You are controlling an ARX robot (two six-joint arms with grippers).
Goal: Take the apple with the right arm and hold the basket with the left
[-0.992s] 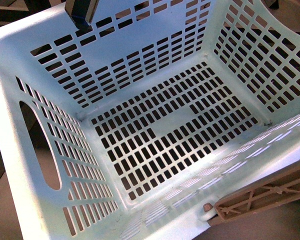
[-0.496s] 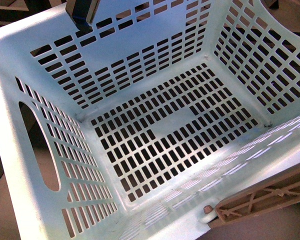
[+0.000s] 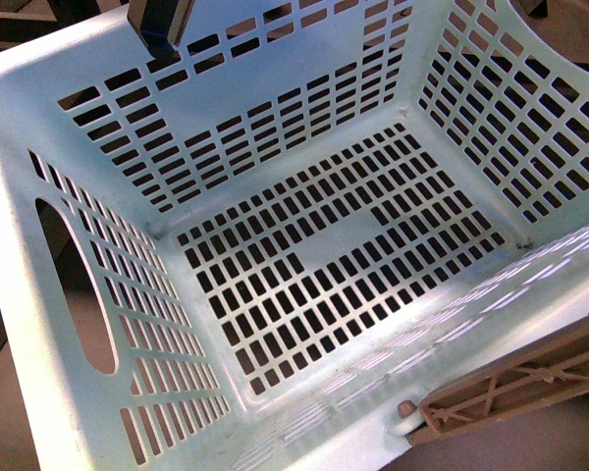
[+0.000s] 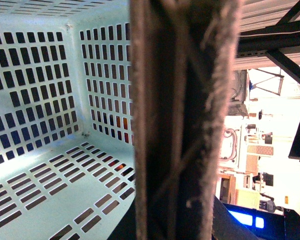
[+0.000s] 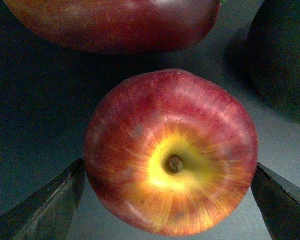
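The pale mint-blue basket [image 3: 304,265] fills the front view, tilted, its slotted floor bare. Its brownish ribbed handle [image 3: 515,383] crosses the near right corner. In the left wrist view that handle [image 4: 182,120] runs close across the picture, with my left gripper [image 4: 180,220] shut on it; the fingers themselves are mostly hidden. Beyond it shows the basket's inner wall [image 4: 40,100]. The right wrist view shows the red apple [image 5: 170,150] with its yellow stem dimple facing the camera. My right gripper [image 5: 167,192] is shut on it, one dark finger [image 5: 45,207] at each side.
A larger dark red fruit [image 5: 115,25] lies just beyond the apple, and a dark rounded object [image 5: 282,55] sits to one side on the dark surface. A dark blue arm part [image 3: 162,25] hangs over the basket's far wall. Shelving and room clutter [image 4: 260,140] stand past the handle.
The basket has shifted very slightly in the front view, its handle corner moving a little. Nothing else differs.
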